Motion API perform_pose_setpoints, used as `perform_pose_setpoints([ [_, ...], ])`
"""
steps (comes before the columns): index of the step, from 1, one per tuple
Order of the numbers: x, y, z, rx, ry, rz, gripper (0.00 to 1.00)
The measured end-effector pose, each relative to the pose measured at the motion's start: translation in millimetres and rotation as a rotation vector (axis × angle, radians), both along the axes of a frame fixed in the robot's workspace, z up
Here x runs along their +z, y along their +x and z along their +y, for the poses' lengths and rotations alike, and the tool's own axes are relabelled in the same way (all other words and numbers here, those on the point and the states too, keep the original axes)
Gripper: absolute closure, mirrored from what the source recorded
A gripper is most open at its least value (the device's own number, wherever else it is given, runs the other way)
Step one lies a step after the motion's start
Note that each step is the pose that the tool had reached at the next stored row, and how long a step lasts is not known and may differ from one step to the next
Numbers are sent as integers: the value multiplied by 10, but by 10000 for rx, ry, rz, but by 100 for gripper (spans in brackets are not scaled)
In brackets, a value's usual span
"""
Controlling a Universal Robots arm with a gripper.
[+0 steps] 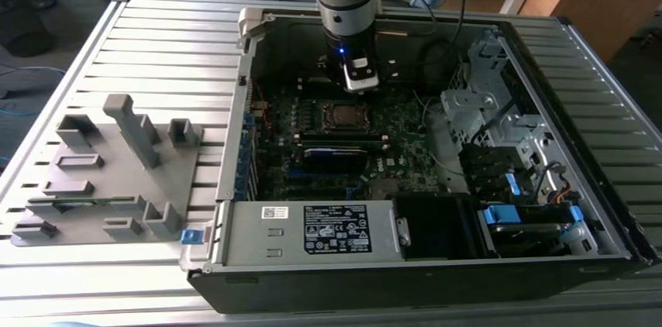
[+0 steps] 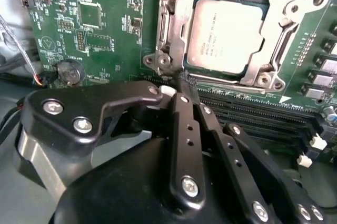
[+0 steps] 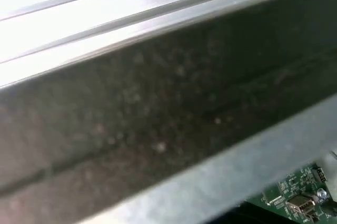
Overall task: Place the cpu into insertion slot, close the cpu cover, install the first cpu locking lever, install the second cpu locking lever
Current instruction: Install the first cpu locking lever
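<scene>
The cpu (image 2: 226, 34), a silver-grey square chip, lies seated in the insertion slot (image 1: 342, 115) on the green motherboard (image 2: 100, 24). The silver cpu cover (image 2: 266, 71) lies flat around it, and the chip shows through its window. My gripper (image 2: 184, 83) is shut with nothing between its black fingers (image 2: 181, 129). Its tips rest at the socket's edge, close to one corner. In the exterior view my gripper (image 1: 359, 85) hangs inside the open computer case, just behind the socket. How the locking levers stand I cannot tell.
Black memory slots (image 2: 253, 113) run beside the socket under my fingers, and a coin battery (image 2: 70, 71) sits nearby. The case holds a power supply (image 1: 331, 230) in front and drive bays (image 1: 517, 149) at the exterior view's right. A grey fixture tray (image 1: 114, 172) stands at its left.
</scene>
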State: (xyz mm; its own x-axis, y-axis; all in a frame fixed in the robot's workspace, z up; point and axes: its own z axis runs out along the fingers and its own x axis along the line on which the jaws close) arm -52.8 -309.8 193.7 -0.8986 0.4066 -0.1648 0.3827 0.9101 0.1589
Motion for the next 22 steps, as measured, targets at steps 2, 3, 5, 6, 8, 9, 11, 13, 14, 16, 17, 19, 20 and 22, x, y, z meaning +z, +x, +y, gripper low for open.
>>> perform_pose_setpoints([
  [2,7,1,0,-1,3,1,89],
  [3,13,2,0,-1,15,-2,89],
  [5,41,2,0,0,19,0,89],
  [6,57,2,0,0,19,1,89],
  [8,100,2,0,0,21,0,89],
  [9,127,2,0,0,19,1,89],
  [11,242,2,0,0,21,-1,89],
  [13,287,2,0,0,18,2,89],
  [14,293,2,0,0,18,1,89],
  [16,292,3,0,1,13,-1,89],
  [17,292,3,0,1,11,0,89],
  [19,293,3,0,1,-10,8,89],
  [20,293,3,0,1,-51,55,89],
  [22,293,5,-1,0,-210,267,89],
])
